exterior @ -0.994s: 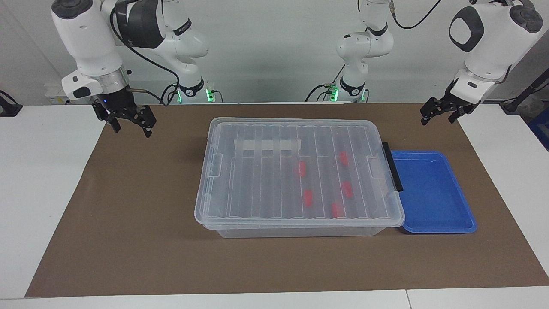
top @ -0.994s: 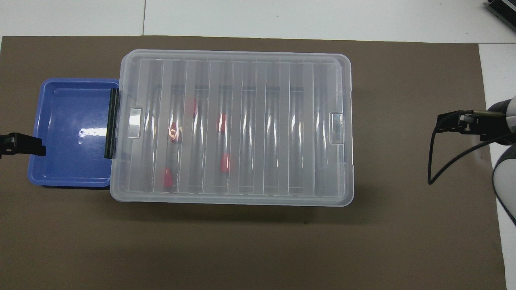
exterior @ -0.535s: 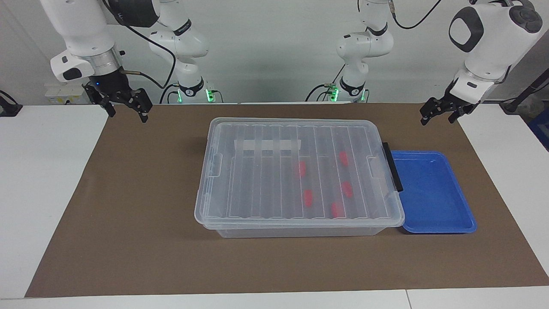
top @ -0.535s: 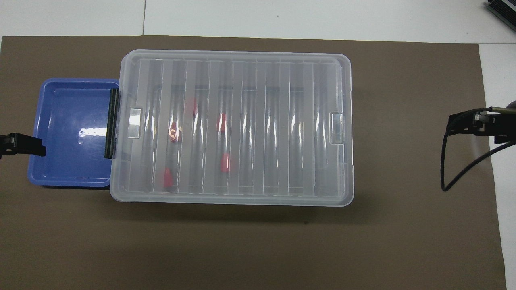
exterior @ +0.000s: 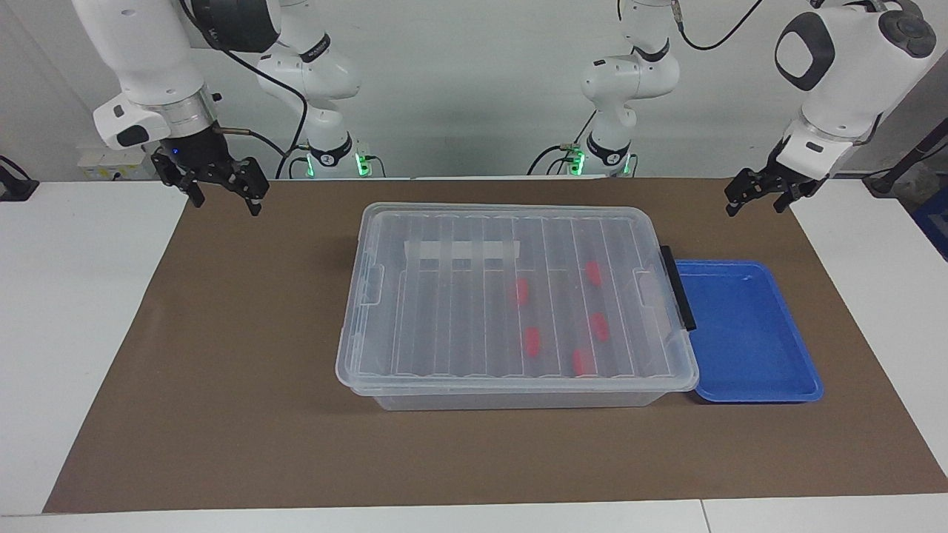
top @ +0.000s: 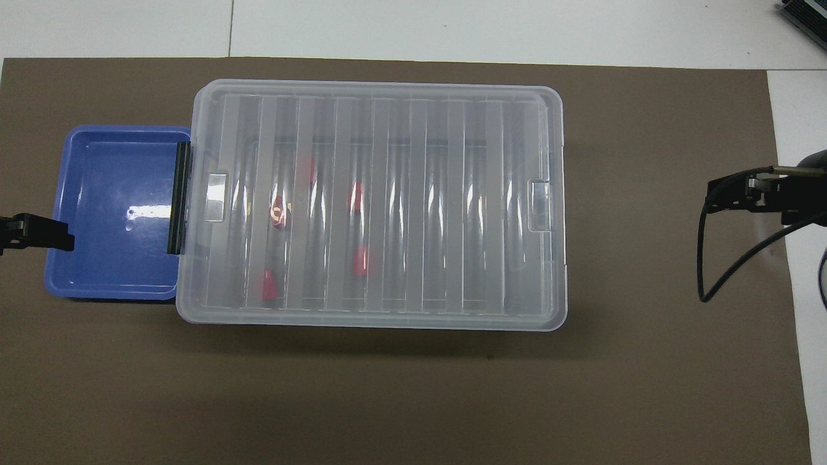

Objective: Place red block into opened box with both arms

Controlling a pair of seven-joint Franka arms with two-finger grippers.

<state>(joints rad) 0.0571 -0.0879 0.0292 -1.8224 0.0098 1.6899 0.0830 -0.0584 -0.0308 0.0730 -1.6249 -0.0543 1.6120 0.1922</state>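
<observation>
A large clear plastic box, rectangular with rounded corners, sits mid-frame on the brown matte mat that covers the white surface; its ribbed transparent lid is seated on top, and a black handle bar runs along the end that touches the shallow, glossy blue plastic tray at centre right of the facing view. Five small bright red plastic blocks show through the lid, all inside the box, among them the red block near the frame's centre; their stepped shape is smeared by the ribs and glare, so their exact poses are uncertain. The left tool, black and two-fingered, hangs at upper right of the facing view over the mat's edge, its fingers spread wide and holding nothing. The right tool hangs at upper left over the mat's corner, likewise wide and empty. Both white arms are well clear of the box. Judged risks: the lid is closed, so any further placement would first need it lifted, and a smooth, flexible lid gripped at one end could bow, slip or drag the light box across the mat. A box shoved toward the tray could ride up on its rim. The clear, reflective plastic may also hide the lid's edges from a descending tool, inviting a collision.
</observation>
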